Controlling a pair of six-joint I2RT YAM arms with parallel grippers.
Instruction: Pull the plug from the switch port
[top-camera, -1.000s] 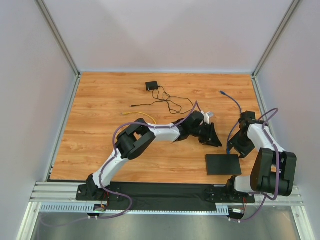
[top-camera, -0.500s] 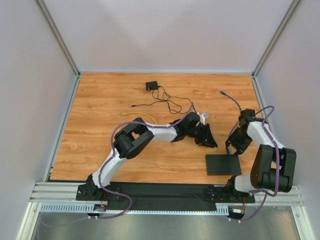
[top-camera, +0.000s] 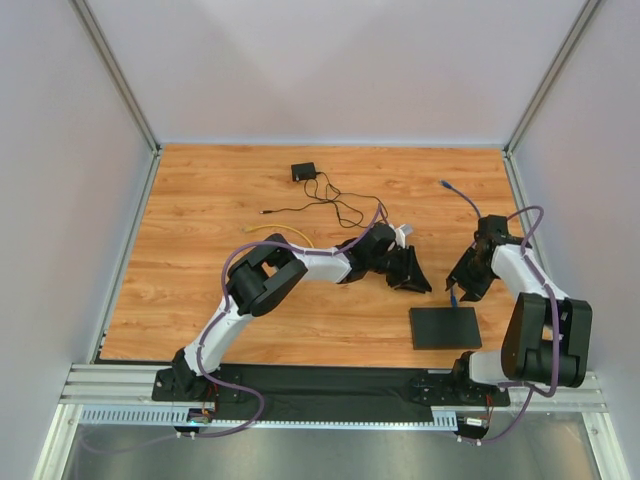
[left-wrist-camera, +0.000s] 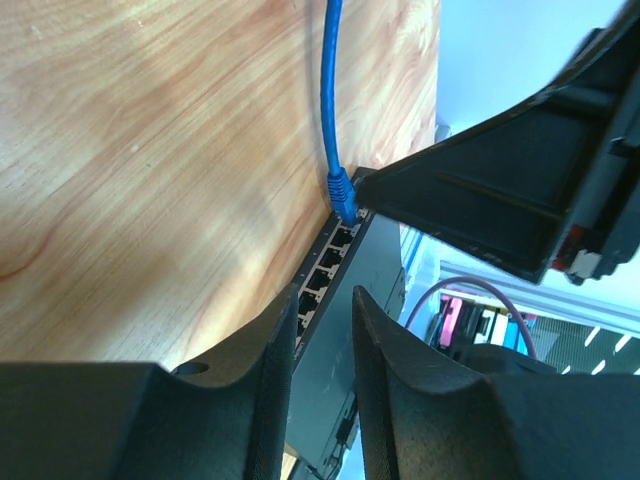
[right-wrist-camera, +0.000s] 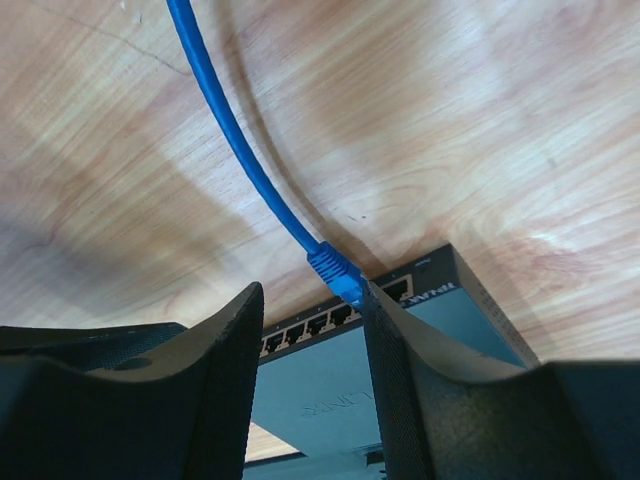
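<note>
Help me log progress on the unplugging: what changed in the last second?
The right gripper moved left and slightly forward, open near the blue plug. The left gripper shifted a little left. Nothing was gripped or released. The plug remains in the switch; the adapter and its cord stayed put.

Top view looks down from above and behind; both close wrist views share the blue plug (left-wrist-camera: 342, 192).
</note>
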